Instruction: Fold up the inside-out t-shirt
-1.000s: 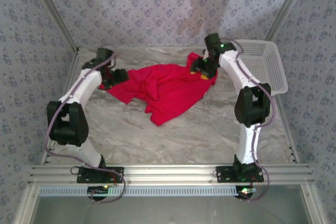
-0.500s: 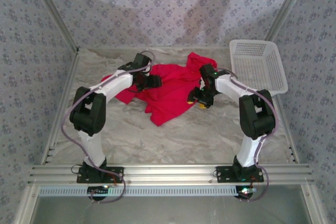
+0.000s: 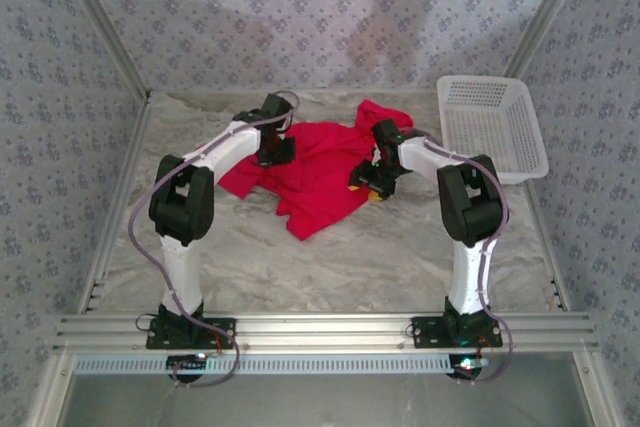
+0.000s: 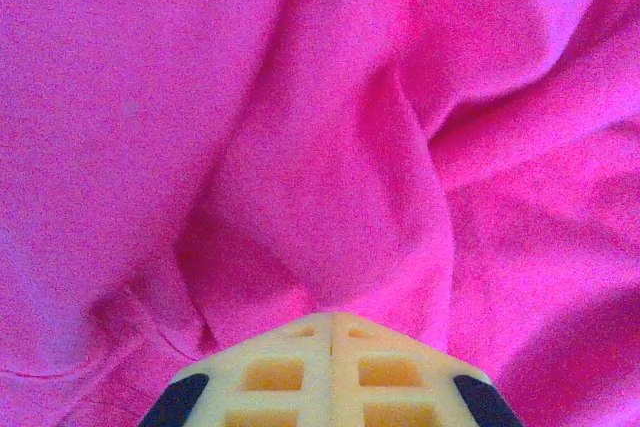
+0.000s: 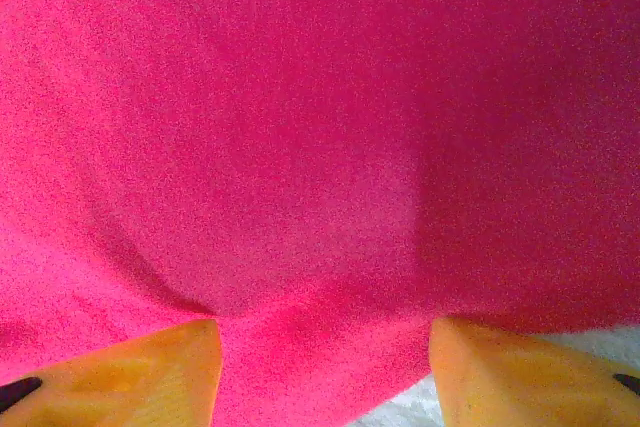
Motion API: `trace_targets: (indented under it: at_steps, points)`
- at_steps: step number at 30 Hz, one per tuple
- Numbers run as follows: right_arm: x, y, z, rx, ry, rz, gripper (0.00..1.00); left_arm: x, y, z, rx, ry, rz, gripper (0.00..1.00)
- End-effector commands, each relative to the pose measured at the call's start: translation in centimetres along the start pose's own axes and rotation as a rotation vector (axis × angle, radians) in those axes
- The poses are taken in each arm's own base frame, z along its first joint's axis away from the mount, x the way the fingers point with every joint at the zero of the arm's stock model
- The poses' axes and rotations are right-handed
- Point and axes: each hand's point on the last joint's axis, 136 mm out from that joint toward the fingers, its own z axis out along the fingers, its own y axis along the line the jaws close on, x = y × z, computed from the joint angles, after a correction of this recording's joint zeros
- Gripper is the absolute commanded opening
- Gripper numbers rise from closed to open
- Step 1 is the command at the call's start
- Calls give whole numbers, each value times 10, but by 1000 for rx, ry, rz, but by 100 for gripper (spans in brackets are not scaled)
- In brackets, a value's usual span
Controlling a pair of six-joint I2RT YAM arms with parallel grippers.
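The inside-out t-shirt (image 3: 318, 175) is bright red and lies crumpled on the back half of the table. My left gripper (image 3: 272, 153) is above its upper left part. In the left wrist view that gripper (image 4: 332, 317) is shut, with the red cloth (image 4: 330, 207) below its tips. My right gripper (image 3: 367, 183) is at the shirt's right edge. In the right wrist view it (image 5: 325, 337) is open, its yellow fingers (image 5: 130, 372) wide apart over the red fabric (image 5: 300, 167).
A white plastic basket (image 3: 495, 122) stands at the back right, close to the right arm. The marbled table (image 3: 330, 267) is bare in front of the shirt. An aluminium rail (image 3: 320, 332) runs along the near edge, and patterned walls stand on three sides.
My left gripper moved from the shirt's left edge inward and shut above the cloth. My right gripper came forward from near the basket to the shirt's right edge, still open.
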Motion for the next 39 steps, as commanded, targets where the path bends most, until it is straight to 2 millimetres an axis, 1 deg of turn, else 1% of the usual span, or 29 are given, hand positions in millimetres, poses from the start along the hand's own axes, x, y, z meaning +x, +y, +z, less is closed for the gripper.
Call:
trace_targets:
  at_steps: [1,2,3,4,5,6,7,8,9,10,11,12,14,18,21,24,26,28,29,30,32,34,35,36,38,39]
  points:
    - [-14,0,7,30,-12,39,55,-16,10,-27,-26,-24,-5,0]
    - [-16,0,9,32,-14,41,50,-21,9,-33,-20,-38,-5,0]
    - [-17,1,10,31,-14,39,41,-26,9,-40,-16,-55,-5,0]
    - [-19,3,9,28,-20,37,31,-31,10,-45,-12,-70,-9,0]
    - [-19,5,7,25,-25,32,23,-33,10,-48,-8,-77,-13,0]
    - [-20,6,3,23,-34,28,16,-35,9,-50,2,-81,-12,0]
    - [-21,8,-2,21,-45,20,13,-34,4,-50,32,-76,-4,2]
    - [-22,10,-5,19,-53,13,12,-32,-2,-49,63,-66,5,21]
    - [-22,11,-9,17,-59,7,12,-28,-10,-47,101,-52,12,45]
    - [-21,11,-12,16,-60,5,12,-24,-17,-44,129,-38,20,58]
    - [-20,12,-12,13,-57,7,12,-20,-23,-41,144,-30,30,64]
    - [-19,12,-12,9,-51,8,12,-15,-28,-37,149,-20,45,67]
    - [-16,12,-9,1,-38,9,12,-7,-37,-29,146,0,76,69]
    - [-13,11,-6,-4,-31,11,12,15,-48,-9,121,61,134,67]
    - [-13,8,-6,1,-25,17,12,31,-48,3,81,105,182,65]
    - [-14,6,-8,-2,-27,23,12,42,-32,14,-27,132,237,64]
    - [-15,5,-11,-6,-32,28,12,44,-22,21,-79,139,253,64]
    - [-15,4,-14,-7,-35,32,11,44,-14,28,-118,141,263,61]
    - [-16,3,-16,-10,-38,33,8,44,-11,31,-137,144,269,58]
    - [-16,3,-18,-11,-40,34,5,43,-9,32,-151,144,273,52]
    - [-15,3,-23,-17,-47,36,0,39,-5,32,-184,138,286,34]
    - [-12,1,-28,-17,-50,40,0,30,-1,27,-216,122,298,16]
    - [-11,0,-31,-16,-50,12,0,25,1,23,-236,112,306,6]
    - [-9,-1,-34,-16,-49,8,0,20,3,18,-254,102,313,0]
    - [-5,-6,-42,-14,-48,6,0,7,8,3,-284,79,316,0]
    - [-3,-8,-46,-11,-49,4,0,4,10,-2,-291,76,314,0]
